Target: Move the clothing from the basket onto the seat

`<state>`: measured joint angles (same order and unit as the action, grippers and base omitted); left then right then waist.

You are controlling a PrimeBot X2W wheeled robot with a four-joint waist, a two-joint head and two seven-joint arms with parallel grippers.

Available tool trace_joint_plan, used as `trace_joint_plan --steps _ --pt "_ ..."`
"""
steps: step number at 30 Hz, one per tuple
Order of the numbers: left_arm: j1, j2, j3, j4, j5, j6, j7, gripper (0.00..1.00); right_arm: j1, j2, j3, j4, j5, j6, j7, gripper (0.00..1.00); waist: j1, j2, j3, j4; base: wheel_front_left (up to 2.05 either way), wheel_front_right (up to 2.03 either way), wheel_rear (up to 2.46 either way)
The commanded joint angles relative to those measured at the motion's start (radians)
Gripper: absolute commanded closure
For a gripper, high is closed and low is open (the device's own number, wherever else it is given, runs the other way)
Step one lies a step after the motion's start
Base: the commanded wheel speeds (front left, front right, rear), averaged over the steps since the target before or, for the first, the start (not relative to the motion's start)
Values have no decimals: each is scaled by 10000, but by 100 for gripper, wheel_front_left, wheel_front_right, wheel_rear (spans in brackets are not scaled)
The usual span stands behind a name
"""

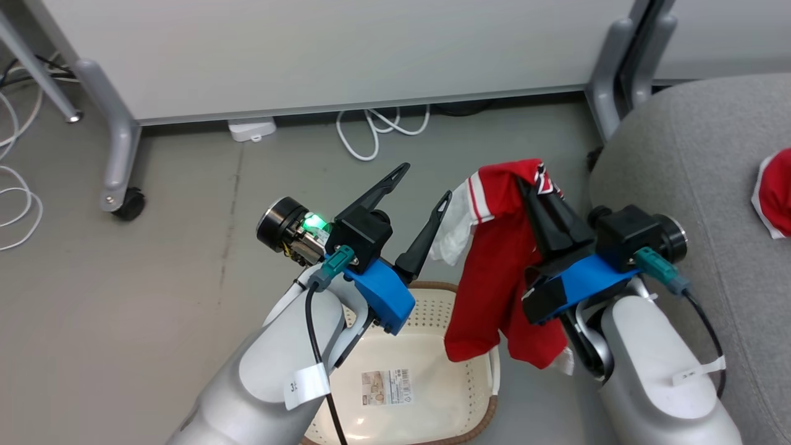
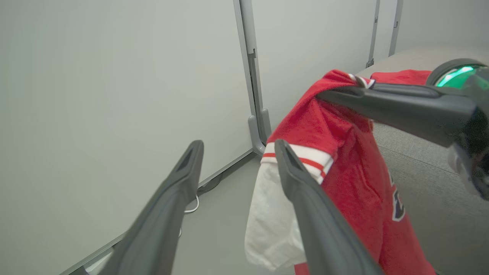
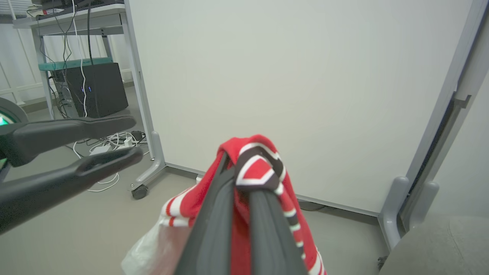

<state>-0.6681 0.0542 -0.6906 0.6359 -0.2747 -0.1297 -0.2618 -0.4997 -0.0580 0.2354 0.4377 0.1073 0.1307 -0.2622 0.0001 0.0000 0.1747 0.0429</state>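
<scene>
My right gripper (image 1: pixel 525 182) is shut on a red jersey (image 1: pixel 494 272) with white striped sleeves, holding it up by its collar so it hangs over the right edge of the cream basket (image 1: pixel 432 309). What shows of the basket's bottom is bare except for a label. My left gripper (image 1: pixel 425 182) stands open just left of the jersey, with nothing between its fingers. The grey seat (image 1: pixel 698 154) is at the right, with a second red garment (image 1: pixel 775 194) lying on it. In the right wrist view the fingers (image 3: pixel 241 179) pinch the collar (image 3: pixel 259 152).
White partition panels stand behind on grey legs with castors (image 1: pixel 126 203). White cables (image 1: pixel 377 133) and a plug block (image 1: pixel 250 130) lie on the floor by the panels. A desk with a black computer (image 3: pixel 99 89) stands far left in the right wrist view.
</scene>
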Motion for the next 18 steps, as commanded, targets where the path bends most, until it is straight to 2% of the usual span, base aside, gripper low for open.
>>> trace_joint_plan --steps 1,18 --pt "-58 40 33 -45 38 -11 -47 0 -196 -83 -93 -136 -42 1 -40 100 -1 0 191 -278 0 0 0" --pt "57 80 -506 -182 60 -13 -44 0 626 -335 -1401 -1540 -185 1 -42 100 -1 0 615 -2656 0 0 0"
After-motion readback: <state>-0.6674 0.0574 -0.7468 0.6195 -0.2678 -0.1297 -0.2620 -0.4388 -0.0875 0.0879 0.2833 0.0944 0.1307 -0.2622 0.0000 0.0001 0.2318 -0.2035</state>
